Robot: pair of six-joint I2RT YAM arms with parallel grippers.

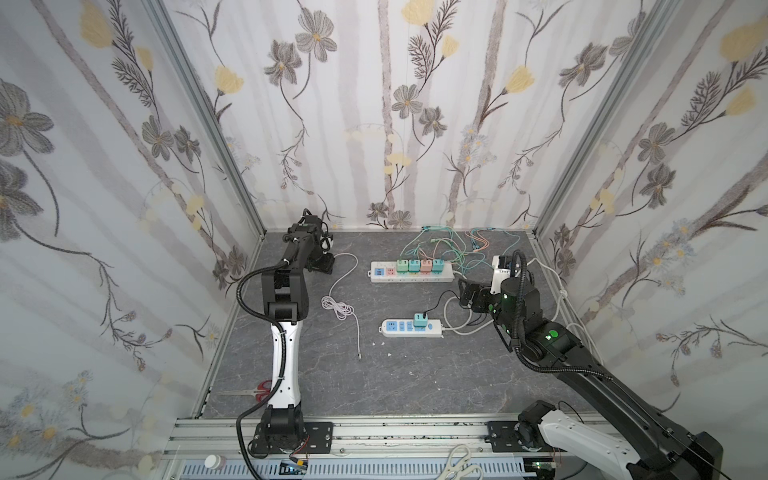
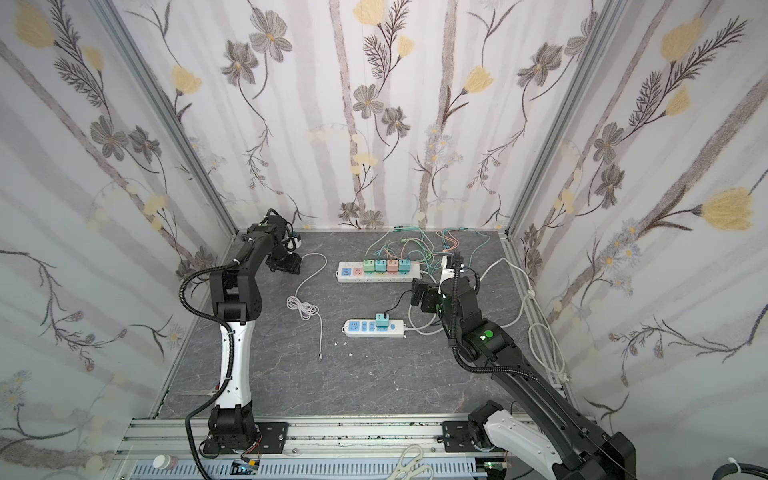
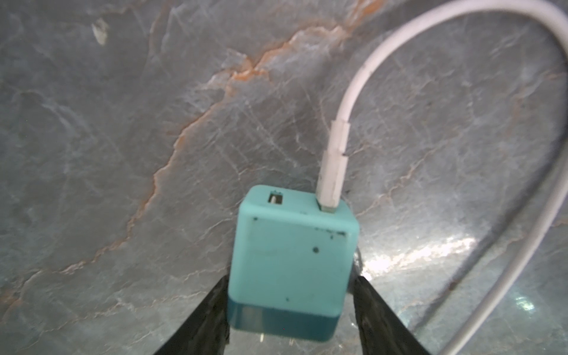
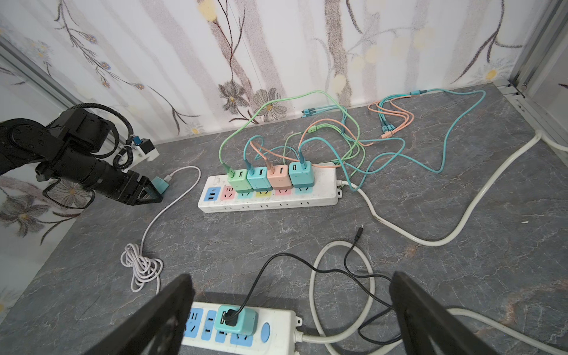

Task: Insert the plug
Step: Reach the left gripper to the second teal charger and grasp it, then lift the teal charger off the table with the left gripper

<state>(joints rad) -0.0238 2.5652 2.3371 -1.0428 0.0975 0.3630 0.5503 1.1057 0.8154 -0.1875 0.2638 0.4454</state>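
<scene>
- grey marble-look tabletop (image 1: 415, 374): walled on three sides, bare and roomy only at the front centre.
- long white power strip (image 1: 409, 278): lies crosswise near the back, carries four coloured chargers (image 1: 419, 266); free pink socket (image 1: 389, 272) at the left end, the end nearer the left arm.
- short white-and-blue power strip (image 1: 399, 328): parallel, nearer the front, below the right gripper (image 4: 290, 275), whose jaws are wide apart and empty.
- left gripper (image 3: 290, 295): low in the back-left corner, clamped on both flanks of the teal cube charger plug (image 3: 292, 246).
- plug position: left of the long strip, clear of it; prongs (image 3: 261, 338) on the wrist side, so probably needs turning prongs-down before insertion.
- white USB cable (image 1: 347, 270): trails from the plug to a coil (image 1: 337, 308); may drag.
</scene>
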